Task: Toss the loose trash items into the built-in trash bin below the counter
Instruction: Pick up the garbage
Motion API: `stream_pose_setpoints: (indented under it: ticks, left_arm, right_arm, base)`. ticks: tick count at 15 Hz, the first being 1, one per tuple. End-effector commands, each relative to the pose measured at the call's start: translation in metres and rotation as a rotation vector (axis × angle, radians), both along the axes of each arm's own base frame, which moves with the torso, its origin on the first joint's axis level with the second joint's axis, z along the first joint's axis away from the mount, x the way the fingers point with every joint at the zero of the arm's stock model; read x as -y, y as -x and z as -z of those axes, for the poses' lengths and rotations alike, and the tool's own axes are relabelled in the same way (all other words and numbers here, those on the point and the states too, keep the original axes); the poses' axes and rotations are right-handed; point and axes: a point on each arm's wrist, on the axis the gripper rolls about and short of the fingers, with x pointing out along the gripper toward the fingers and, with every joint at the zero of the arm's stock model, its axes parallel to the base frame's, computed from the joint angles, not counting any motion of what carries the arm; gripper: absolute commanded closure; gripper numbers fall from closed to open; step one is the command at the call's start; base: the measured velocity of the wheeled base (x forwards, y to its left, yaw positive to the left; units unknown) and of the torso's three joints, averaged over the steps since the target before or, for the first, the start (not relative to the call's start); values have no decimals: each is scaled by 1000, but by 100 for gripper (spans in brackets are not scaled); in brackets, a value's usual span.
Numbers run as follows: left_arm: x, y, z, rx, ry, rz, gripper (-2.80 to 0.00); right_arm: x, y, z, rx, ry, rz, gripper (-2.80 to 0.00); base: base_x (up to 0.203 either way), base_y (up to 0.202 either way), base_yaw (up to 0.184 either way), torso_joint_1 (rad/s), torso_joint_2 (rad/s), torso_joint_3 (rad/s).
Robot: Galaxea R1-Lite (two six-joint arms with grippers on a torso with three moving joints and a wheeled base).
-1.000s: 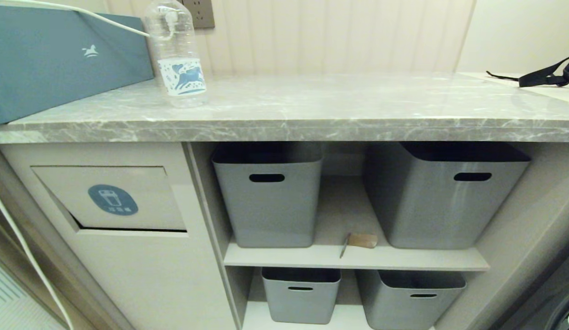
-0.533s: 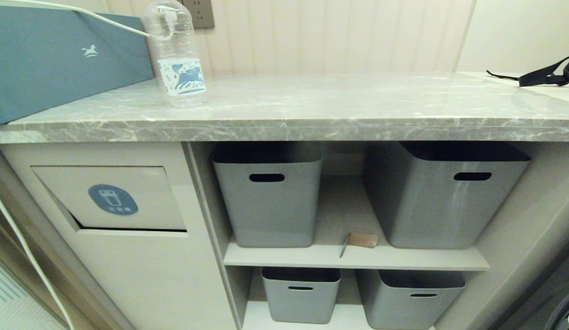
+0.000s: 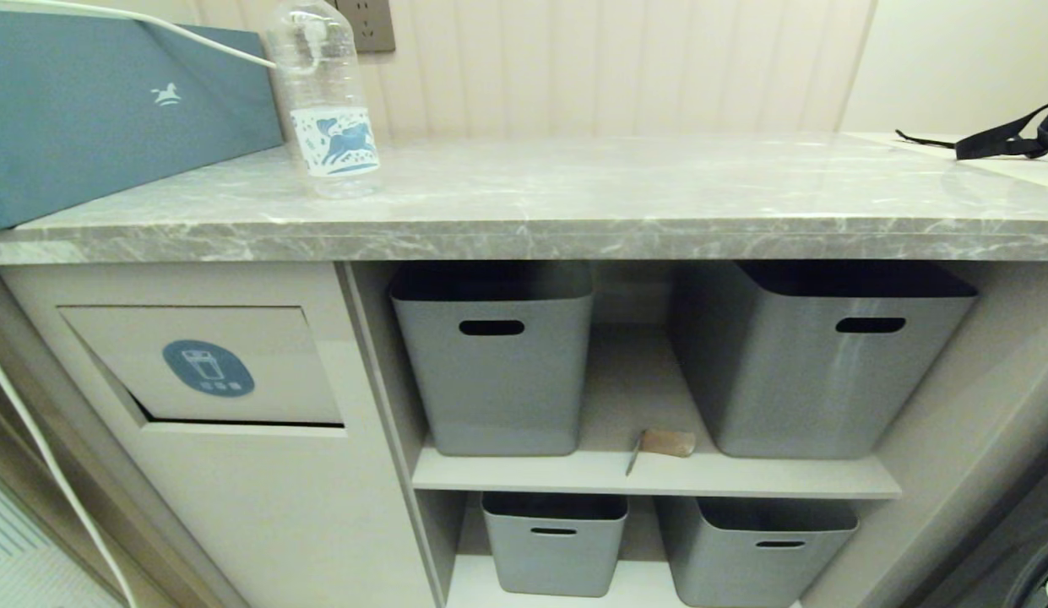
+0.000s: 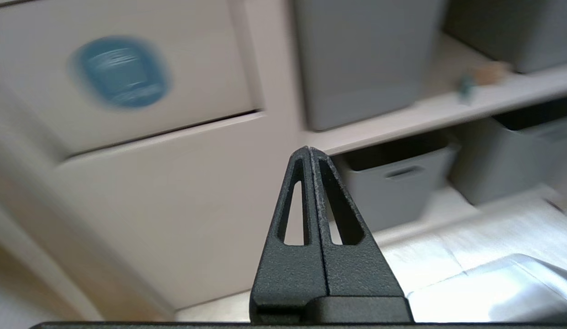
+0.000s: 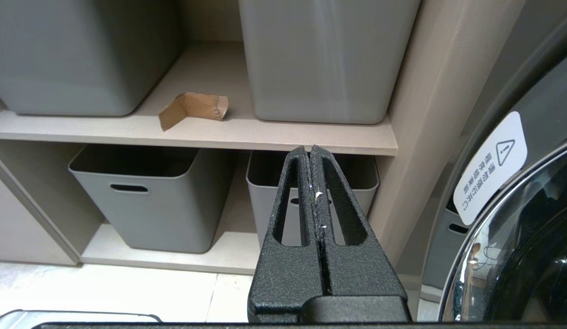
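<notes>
Head view: we find the bottle (image 3: 325, 101) upright on the counter (image 3: 574, 194), beside the blue box (image 3: 110, 110). The scrap (image 3: 667, 442) lies on the upper shelf (image 3: 650, 477) between two tubs (image 3: 498, 363). The bin (image 3: 207, 367) flap sits under the counter's left end. Left gripper (image 4: 309, 151) and right gripper (image 5: 309, 149) are pressed together, empty, low before the cabinet.

Water bottle (image 3: 324, 101) upright on counter (image 3: 574, 194); tan scrap (image 3: 667, 442) on shelf (image 3: 659, 481) between tubs.
</notes>
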Motion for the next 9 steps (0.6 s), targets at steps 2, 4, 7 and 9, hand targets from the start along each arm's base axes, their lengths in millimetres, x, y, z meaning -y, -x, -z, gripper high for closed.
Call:
stream_pose_setpoints:
  ticks: [2, 4, 7, 9]
  left_arm:
    - [21, -64, -18, -231, -54, 203, 0]
    - [41, -96, -24, -273, -97, 306, 0]
    - [82, -153, -19, -260, -181, 425, 0]
    - [115, -187, -7, -215, -238, 503, 0]
  right_arm:
    - [0, 0, 0, 1, 1, -2, 0]
    - [0, 0, 0, 1, 1, -1, 0]
    - [0, 0, 0, 1, 1, -1, 0]
    - [0, 0, 0, 1, 1, -1, 0]
  base:
    - [0, 0, 0, 0, 0, 0]
    - [0, 0, 0, 0, 0, 0]
    - [0, 0, 0, 0, 0, 0]
    - [0, 0, 0, 0, 0, 0]
